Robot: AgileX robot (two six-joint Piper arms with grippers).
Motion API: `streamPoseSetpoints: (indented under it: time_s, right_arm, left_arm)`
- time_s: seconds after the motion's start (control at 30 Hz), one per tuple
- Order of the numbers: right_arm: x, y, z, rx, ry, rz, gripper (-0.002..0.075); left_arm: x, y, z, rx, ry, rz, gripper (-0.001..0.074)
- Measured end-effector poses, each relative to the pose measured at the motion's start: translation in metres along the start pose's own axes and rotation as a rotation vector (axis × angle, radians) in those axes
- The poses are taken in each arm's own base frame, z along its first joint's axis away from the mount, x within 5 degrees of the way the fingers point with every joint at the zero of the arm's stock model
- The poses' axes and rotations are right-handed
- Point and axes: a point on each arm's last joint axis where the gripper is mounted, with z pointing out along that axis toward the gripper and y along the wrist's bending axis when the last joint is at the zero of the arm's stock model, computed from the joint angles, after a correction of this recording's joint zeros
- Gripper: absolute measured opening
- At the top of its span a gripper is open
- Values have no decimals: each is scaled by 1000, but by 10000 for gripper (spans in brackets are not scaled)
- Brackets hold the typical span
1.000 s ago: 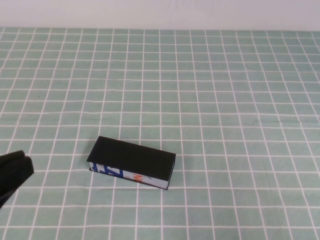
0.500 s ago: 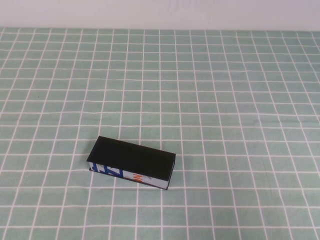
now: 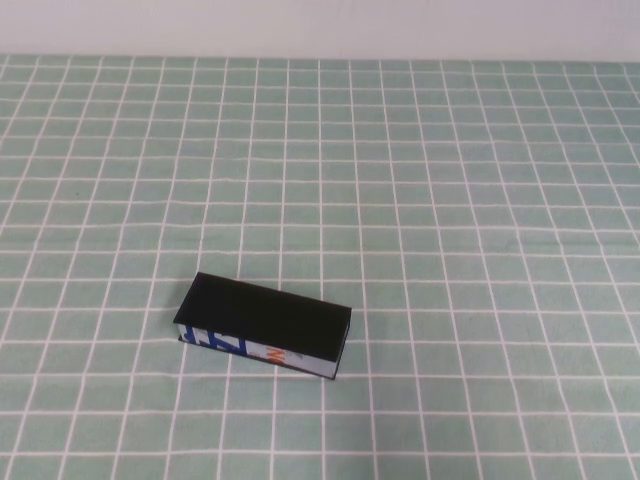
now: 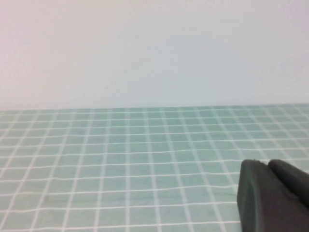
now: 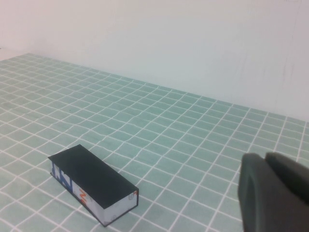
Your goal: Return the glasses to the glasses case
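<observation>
- Glasses case [image 3: 264, 327]: lying shut on the green checked tablecloth [image 3: 450, 200], near the front and left of centre; black lid facing up, white side strip with blue and orange print facing the robot. Also showing in the right wrist view [image 5: 92, 189].
- Glasses: not showing in any view.
- Left gripper [image 4: 273, 195]: sitting outside the high view; only a dark part showing in its wrist view, over bare cloth; fingers shut on nothing.
- Right gripper [image 5: 273, 193]: likewise outside the high view, well apart from the case; fingers shut on nothing.
</observation>
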Motion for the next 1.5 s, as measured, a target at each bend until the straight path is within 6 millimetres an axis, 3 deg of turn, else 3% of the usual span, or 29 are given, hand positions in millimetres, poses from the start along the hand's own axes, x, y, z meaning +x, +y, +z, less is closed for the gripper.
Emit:
streamPoseSetpoints:
  time_s: [0.23,0.4,0.53,0.8,1.1,1.5]
  right_arm:
    - [0,0,0,0,0,0,-11]
    - [0,0,0,0,0,1,-11]
    - [0,0,0,0,0,1,-11]
    - [0,0,0,-1,2,1,-11]
    - [0,0,0,-1,2,1,-11]
    - [0,0,0,-1,2,1,-11]
  left_arm:
    - [50,7,13,-57,-81,15,-2]
    - [77,9,21,-74,-25,140,-2]
    - [95,10,25,-67,23,106,-2]
    - [114,8,23,-23,208,67,-2]
    - [114,9,23,-41,211,-79,-2]
    - [115,9,23,-45,212,-73,-2]
